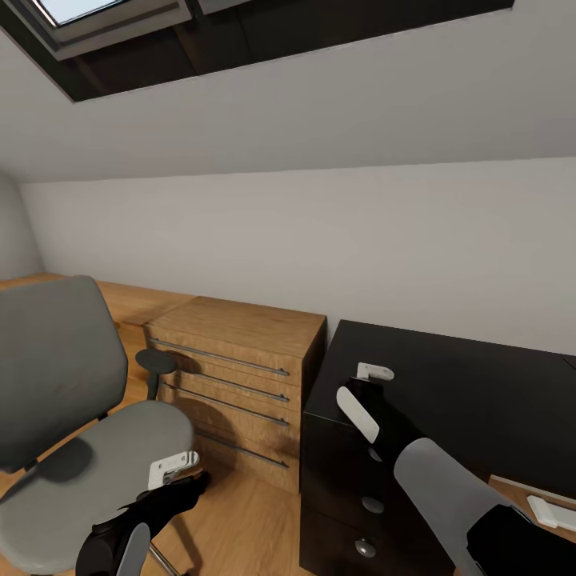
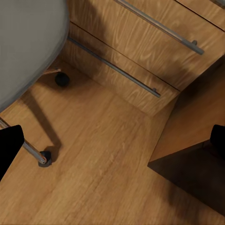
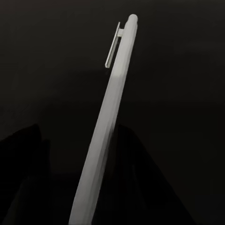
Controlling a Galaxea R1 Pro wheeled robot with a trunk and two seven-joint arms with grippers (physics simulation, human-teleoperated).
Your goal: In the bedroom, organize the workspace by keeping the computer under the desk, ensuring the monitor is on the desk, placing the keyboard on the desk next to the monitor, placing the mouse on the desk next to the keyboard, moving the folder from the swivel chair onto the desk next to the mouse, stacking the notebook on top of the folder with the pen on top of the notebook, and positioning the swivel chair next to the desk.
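1. The pen (image 3: 112, 108) is a single pale stick with its clip toward the far end. It runs lengthwise between the dark fingers (image 3: 28, 154) of the right gripper (image 1: 370, 382). They look open around it, though the dark backdrop makes the gap hard to read.
2. That gripper hangs over the near-left corner of the black drawer unit (image 1: 448, 392), so the pen is on the unit's top, right of centre in the scene.
3. Step in hand, as I judge it: picking up the pen, the last piece of the stack.
4. The next move calls for closing the fingers on the pen, then turning the base toward the desk and bringing the pen over the notebook. It should then be lowered flat before release, since a round pen can roll off a thin cover.
5. The left gripper (image 1: 180, 480) sits low at the near left, beside the front edge of the chair seat. Its fingers (image 2: 8, 152) are spread wide apart and hold nothing; wood floor (image 2: 103, 178) lies beneath them.
6. One swivel chair (image 1: 88, 464) stands at the left, its grey seat bare. Two of its casters show in the left wrist view.
7. Between the chair and the black unit stands one wooden chest (image 1: 240, 352) against the far wall, with four bar handles. The black unit shows three round knobs.
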